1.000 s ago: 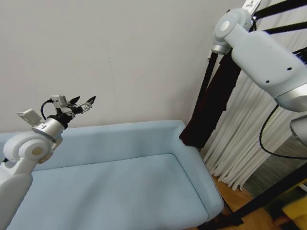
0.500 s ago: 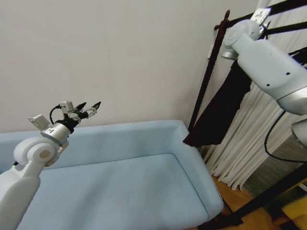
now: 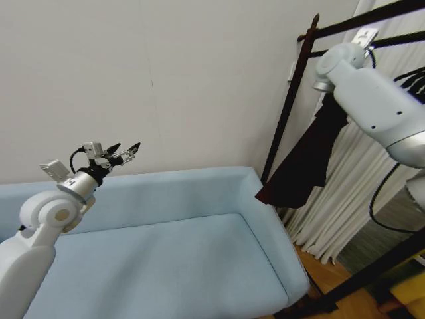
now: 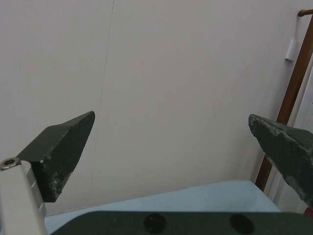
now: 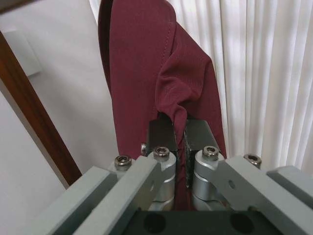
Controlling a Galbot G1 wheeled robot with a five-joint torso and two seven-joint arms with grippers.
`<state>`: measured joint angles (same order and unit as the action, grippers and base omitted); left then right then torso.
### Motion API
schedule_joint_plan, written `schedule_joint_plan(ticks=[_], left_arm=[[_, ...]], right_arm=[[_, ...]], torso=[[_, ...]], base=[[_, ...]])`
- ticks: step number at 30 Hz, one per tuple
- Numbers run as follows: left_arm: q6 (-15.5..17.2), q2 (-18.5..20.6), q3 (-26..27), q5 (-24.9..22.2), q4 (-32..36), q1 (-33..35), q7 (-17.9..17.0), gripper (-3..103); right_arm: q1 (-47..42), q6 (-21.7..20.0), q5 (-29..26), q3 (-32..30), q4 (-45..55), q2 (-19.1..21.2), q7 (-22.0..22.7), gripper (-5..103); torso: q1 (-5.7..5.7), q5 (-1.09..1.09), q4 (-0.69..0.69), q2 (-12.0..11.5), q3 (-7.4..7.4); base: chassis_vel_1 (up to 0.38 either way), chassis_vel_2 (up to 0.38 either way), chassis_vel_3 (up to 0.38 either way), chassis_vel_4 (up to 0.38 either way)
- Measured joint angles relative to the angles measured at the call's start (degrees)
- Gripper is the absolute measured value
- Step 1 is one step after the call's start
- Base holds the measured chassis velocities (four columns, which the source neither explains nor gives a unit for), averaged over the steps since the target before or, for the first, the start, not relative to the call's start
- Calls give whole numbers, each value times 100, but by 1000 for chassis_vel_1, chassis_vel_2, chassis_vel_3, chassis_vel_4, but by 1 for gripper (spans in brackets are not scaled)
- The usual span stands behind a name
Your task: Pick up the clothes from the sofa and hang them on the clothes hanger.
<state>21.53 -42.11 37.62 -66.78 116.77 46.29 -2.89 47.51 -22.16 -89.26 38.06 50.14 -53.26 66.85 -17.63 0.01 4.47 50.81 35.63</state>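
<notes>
One maroon garment [image 3: 302, 166], top hidden behind right arm [image 3: 378, 100], fold clamped in right tool [image 5: 179, 128] beside rack post [image 3: 287, 106], left tool [image 3: 123, 151] spread apart over back edge of sofa [image 3: 166, 266].

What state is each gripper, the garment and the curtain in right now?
right gripper: shut on the maroon garment, up by the clothes rack.
maroon garment: pinched, hanging beside the rack pole.
left gripper: open, holding nothing, above the sofa.
white curtain: drawn closed.

left end effector [image 4: 170, 115] spread wide, white wall [image 4: 171, 63], sofa back [image 4: 195, 198], wooden post [image 4: 287, 93]
</notes>
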Motion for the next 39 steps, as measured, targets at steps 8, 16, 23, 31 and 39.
schedule_joint_plan(ticks=[8, 16, 23, 31, 39], left_arm=[[8, -8, 10, 2, 29, 13, 6, 100], [2, 58, 82, 2, 9, 13, 16, 100], [-2, 59, 82, -3, 61, 16, 6, 100], [-11, 123, 132, -24, 95, 44, -26, 100], [-16, 155, 212, -30, 179, 163, -50, 100]], right_arm=[[-124, 0, -52, -11, 170, 6, 127, 2], [-255, 19, -62, -33, 386, 123, 162, 2], [-313, -66, -105, -9, 722, 353, 72, 4], [-421, -235, -8, 88, 1564, 800, -72, 37], [-588, -315, -54, 125, 2636, 1277, 98, 63]], torso=[[0, -2, -1, 0, 0], [0, -2, -1, 1, -1], [1, 1, 1, 1, -1], [0, 0, -1, 1, 0], [0, -2, -2, 1, 0]], base=[[0, 0, 0, 0], [0, 0, 0, 0], [0, 0, 0, 0], [0, 0, 0, 0], [0, 0, 0, 0]])
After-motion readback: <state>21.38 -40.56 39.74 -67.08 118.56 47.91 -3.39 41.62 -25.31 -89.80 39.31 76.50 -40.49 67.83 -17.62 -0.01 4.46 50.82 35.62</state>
